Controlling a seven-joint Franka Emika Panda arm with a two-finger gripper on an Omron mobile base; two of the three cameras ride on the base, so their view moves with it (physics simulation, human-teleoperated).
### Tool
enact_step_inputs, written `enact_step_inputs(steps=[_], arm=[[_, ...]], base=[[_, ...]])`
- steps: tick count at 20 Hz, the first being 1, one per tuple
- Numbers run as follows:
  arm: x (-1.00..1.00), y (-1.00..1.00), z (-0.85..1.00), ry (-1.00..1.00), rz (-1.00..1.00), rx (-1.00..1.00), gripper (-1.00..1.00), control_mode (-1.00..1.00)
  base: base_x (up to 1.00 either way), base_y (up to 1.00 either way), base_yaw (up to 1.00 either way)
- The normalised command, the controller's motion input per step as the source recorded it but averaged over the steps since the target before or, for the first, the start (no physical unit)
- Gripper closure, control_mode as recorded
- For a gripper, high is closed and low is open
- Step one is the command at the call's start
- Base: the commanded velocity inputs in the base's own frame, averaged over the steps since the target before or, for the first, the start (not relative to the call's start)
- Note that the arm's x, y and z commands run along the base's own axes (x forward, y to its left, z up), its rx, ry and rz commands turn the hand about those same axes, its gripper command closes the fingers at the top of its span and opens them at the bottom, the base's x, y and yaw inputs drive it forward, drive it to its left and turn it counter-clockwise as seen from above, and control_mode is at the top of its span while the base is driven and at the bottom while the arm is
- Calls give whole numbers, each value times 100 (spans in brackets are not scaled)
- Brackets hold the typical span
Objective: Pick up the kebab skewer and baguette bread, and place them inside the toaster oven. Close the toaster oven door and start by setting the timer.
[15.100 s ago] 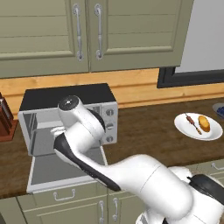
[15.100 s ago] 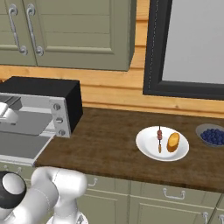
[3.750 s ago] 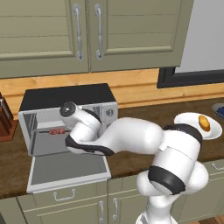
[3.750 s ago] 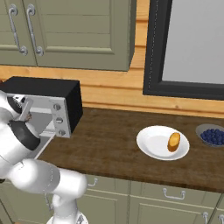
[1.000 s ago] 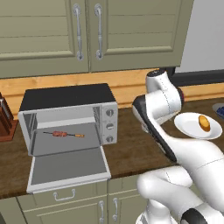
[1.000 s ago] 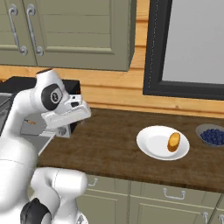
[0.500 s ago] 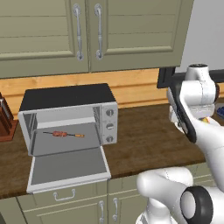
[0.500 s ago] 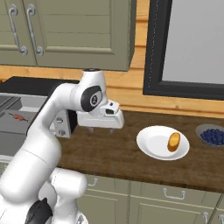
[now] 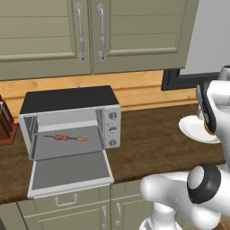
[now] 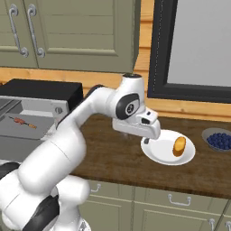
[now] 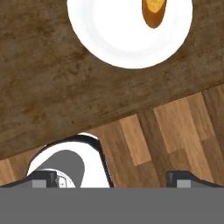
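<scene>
So the stubby golden-orange baguette bread [image 10: 179, 146] is lying on the round white plate [image 10: 155, 154] on the dark wood counter [image 10: 113, 155], toward the plate's far side from the arm. The thin kebab skewer [image 9: 64, 138] with dark red chunks (orange tip) sits inside the boxy silver toaster oven [image 9: 72, 121], whose glass-windowed drop-down door [image 9: 72, 172] hangs open. The two-finger gripper [image 10: 146, 141] hovers over the plate's near edge, fingers spread apart, empty.

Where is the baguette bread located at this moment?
The baguette bread lies on the white plate, toward its right side in the right base view, on the wooden counter left of the blueberry bowl. The gripper hangs over the plate's left edge.
</scene>
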Motion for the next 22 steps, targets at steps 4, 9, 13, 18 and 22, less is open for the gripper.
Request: enact_step_inputs(steps=[4, 9, 13, 18, 22], arm=[[0, -96, -20, -10, -1, 0, -100, -100], [38, -62, -37, -2, 0, 0, -100, -100], [66, -2, -43, -1, 0, 0, -100, -100], [63, -33, -32, 0, 0, 0, -100, -100], [53, -30, -40, 0, 0, 0, -100, -100]], base=[[0, 0, 0], [0, 0, 0], [0, 0, 0], [0, 0, 0], [0, 0, 0]])
